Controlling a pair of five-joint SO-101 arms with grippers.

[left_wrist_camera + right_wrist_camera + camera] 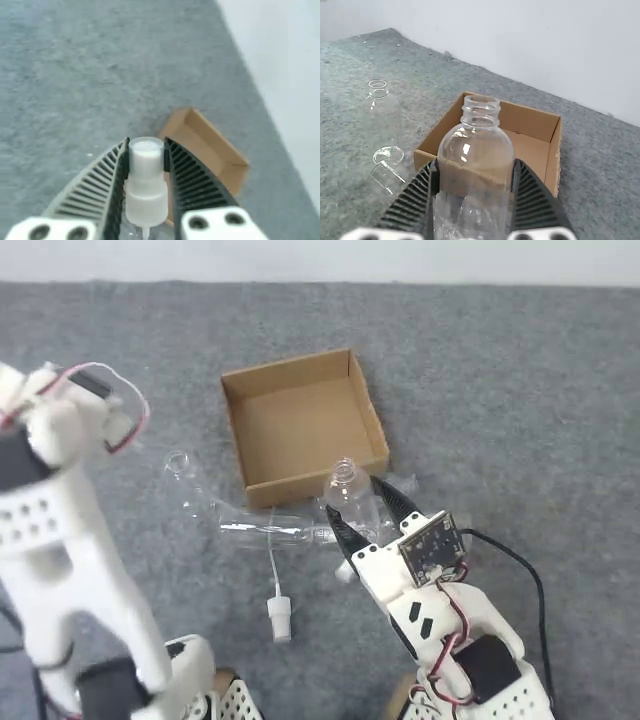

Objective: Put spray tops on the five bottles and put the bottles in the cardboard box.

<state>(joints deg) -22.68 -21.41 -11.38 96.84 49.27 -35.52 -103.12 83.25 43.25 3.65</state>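
Left wrist view: fingers (172,155) clamp spray top (146,175) | right fingers (522,185) clamp bottle (475,155), base hidden

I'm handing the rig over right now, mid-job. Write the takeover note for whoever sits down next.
Grippers: left gripper shut on a spray top, raised above the carpet; right gripper shut on an uncapped bottle, upright beside the cardboard box.
Loose: second spray top and other bottles on the carpet in front of the box.
Done: no bottle boxed, none visibly capped.
Left: cap the held bottle, box it, then the rest.
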